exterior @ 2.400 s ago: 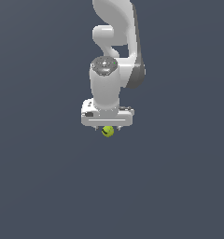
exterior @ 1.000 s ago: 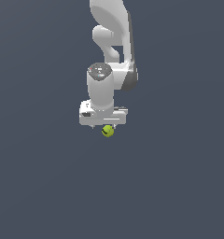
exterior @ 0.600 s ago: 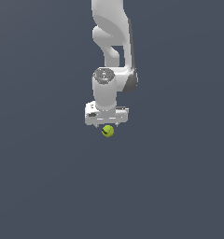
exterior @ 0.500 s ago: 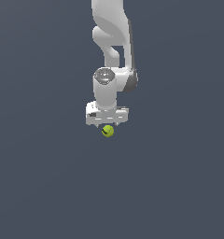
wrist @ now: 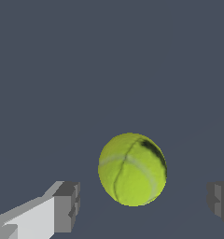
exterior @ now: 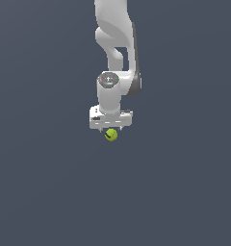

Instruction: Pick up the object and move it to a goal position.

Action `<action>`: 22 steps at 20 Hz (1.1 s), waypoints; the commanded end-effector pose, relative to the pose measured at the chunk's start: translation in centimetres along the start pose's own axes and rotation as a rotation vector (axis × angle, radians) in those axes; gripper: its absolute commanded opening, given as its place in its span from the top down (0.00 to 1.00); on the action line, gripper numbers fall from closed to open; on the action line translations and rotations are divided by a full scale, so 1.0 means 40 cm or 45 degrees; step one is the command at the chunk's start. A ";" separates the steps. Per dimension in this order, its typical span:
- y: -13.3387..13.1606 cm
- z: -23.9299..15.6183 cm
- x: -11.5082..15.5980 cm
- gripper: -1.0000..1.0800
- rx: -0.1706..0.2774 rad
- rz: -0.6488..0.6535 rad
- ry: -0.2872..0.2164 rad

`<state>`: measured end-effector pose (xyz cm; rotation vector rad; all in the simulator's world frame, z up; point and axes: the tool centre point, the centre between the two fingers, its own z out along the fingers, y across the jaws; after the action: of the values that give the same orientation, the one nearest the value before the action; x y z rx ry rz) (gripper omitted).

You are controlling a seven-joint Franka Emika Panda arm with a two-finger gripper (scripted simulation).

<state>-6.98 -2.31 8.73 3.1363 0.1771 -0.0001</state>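
Note:
The object, a small yellow-green ball (exterior: 111,135) with a dark mark, sits just under my white gripper (exterior: 110,129) in the exterior view. In the wrist view the ball (wrist: 132,169) lies between my two fingers, with my gripper (wrist: 142,205) centred close to it. One grey fingertip (wrist: 66,207) and the other (wrist: 220,201) each stand apart from the ball, with a clear gap on both sides. The gripper is open and holds nothing.
A plain dark grey-blue surface (exterior: 50,192) fills both views. The white arm (exterior: 115,33) rises from the hand toward the top of the exterior view.
The hand has shifted slightly to the exterior view's right and come a little lower over the ball. The ball has stayed where it was.

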 end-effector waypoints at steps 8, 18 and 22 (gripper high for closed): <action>-0.001 0.098 -0.005 0.04 0.000 -0.002 0.000; -0.001 0.115 -0.003 1.00 0.000 -0.002 0.000; -0.001 0.115 -0.003 1.00 0.000 -0.002 0.000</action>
<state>-7.10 -2.31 4.22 3.1362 0.1792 0.0015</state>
